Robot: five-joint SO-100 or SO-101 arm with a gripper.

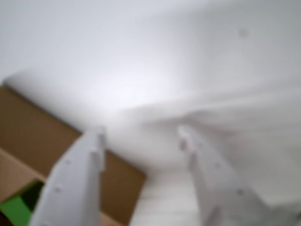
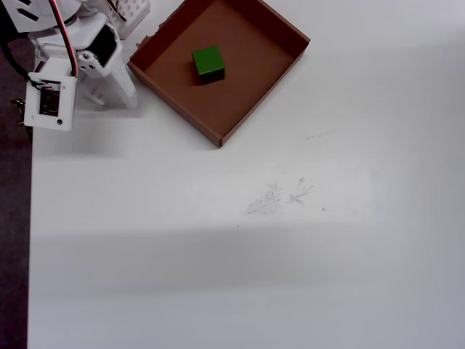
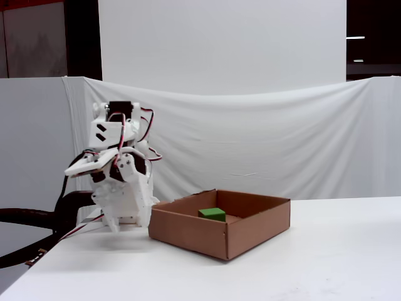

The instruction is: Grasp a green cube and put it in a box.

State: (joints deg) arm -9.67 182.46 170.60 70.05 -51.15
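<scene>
White cloth backs the bench (image 2: 218, 254); with the green cube (image 2: 208, 63) already lying in the box (image 2: 251, 109) near the bench's far-left corner, the empty, parted fingers (image 1: 141, 141) are best kept folded clear of the box wall.

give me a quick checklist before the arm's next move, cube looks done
1. green cube inside the box: ok, it sits on the floor, upper middle in the overhead view.
2. Cube clear of the walls: ok.
3. gripper empty: ok, nothing between the fingers in the wrist view.
4. Gripper open: ok, fingers spread apart.
5. Arm clear of the box: ok, folded beside its left corner in the fixed view.
6. table free of obstacles: ok.
</scene>
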